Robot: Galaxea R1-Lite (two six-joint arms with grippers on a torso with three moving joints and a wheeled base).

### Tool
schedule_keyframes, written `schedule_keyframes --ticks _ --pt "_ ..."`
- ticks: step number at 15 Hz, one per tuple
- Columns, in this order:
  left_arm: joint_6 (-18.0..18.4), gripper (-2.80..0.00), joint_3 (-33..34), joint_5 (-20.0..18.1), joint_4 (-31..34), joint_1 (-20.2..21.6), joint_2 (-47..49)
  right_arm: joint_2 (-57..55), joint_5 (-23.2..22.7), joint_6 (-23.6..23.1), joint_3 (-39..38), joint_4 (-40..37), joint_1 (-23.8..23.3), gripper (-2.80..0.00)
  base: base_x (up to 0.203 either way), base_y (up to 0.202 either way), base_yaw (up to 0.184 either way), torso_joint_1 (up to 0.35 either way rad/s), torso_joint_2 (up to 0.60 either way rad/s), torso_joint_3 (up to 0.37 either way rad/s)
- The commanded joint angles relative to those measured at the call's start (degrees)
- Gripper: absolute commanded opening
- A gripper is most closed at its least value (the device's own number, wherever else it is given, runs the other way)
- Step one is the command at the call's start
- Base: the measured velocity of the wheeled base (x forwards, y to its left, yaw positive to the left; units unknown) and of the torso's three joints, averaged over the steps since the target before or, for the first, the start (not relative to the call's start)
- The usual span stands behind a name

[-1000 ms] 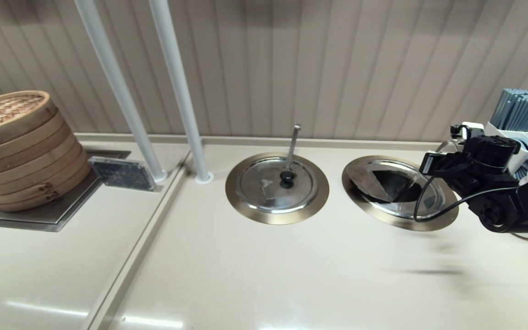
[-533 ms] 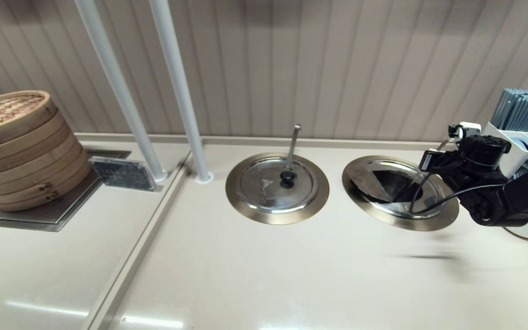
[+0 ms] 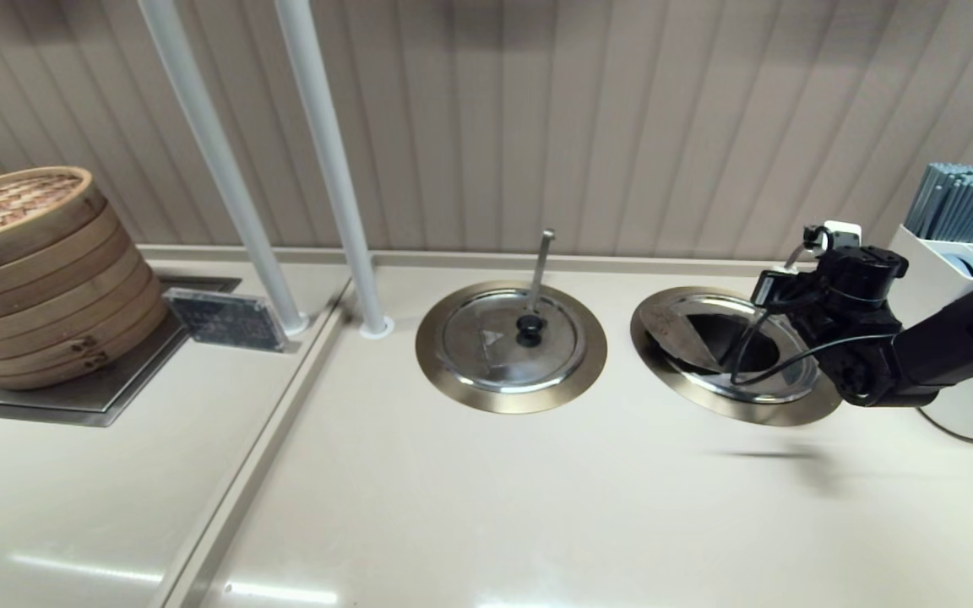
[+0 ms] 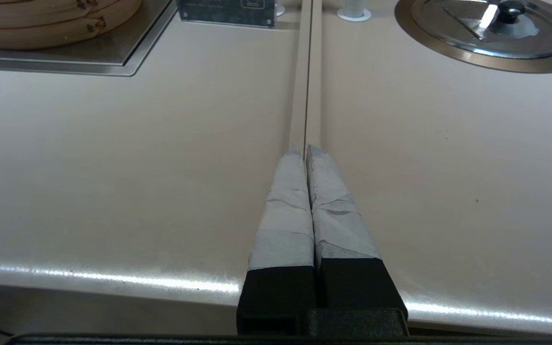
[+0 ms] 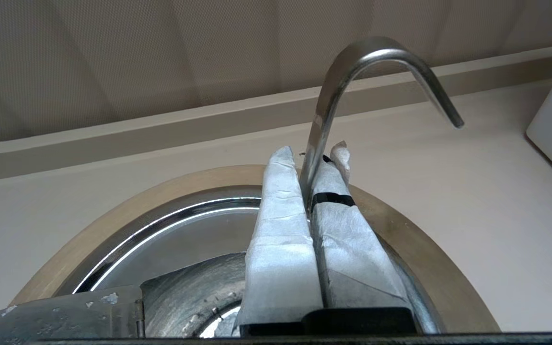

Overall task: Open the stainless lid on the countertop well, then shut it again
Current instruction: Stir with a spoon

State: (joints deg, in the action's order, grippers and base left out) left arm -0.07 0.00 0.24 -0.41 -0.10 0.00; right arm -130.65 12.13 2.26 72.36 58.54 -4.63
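Note:
The stainless lid lies in the right countertop well, whose brass-toned rim rings it; its large wedge looks dark. My right arm reaches over the lid's right side and hides the knob. In the right wrist view my right gripper is shut just above the lid and the rim. The hooked steel utensil handle rises right at its fingertips; whether it is touched or pinched I cannot tell. My left gripper is shut, parked over bare countertop by the front edge.
The twin lid with upright handle sits left of the task well. Two white poles stand behind-left. Stacked bamboo steamers and a small sign are far left. A white holder of grey sticks stands right.
My right arm has moved left and a little toward the wall, from beside the right well to over the lid's right part. The lid and the left gripper have not moved.

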Motion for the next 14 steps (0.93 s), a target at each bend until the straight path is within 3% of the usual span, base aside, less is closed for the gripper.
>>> schedule_keyframes --ticks 1,8,9,10,14 --pt "0.0 -2.8 0.0 0.0 0.0 0.0 0.0 -1.7 0.1 0.2 1.9 0.1 0.1 -2.8 0.0 0.0 0.0 0.0 0.0 0.0" --pt "0.0 -2.8 0.0 0.0 0.0 0.0 0.0 -4.5 0.8 0.5 5.9 -0.6 -0.8 -2.8 0.0 0.0 0.0 0.0 0.0 0.0" --pt "0.0 -2.8 0.0 0.0 0.0 0.0 0.0 -4.4 1.0 0.5 5.8 -0.6 -0.8 -0.75 0.0 0.0 0.0 0.0 0.0 0.0" --pt "0.0 -2.8 0.0 0.0 0.0 0.0 0.0 -4.2 1.4 0.5 5.8 -0.5 -0.8 0.0 0.0 0.0 0.0 0.0 0.0 0.0" --pt "0.0 -2.8 0.0 0.0 0.0 0.0 0.0 -3.9 1.9 0.6 5.9 -0.4 -0.9 0.0 0.0 0.0 0.0 0.0 0.0 0.0"
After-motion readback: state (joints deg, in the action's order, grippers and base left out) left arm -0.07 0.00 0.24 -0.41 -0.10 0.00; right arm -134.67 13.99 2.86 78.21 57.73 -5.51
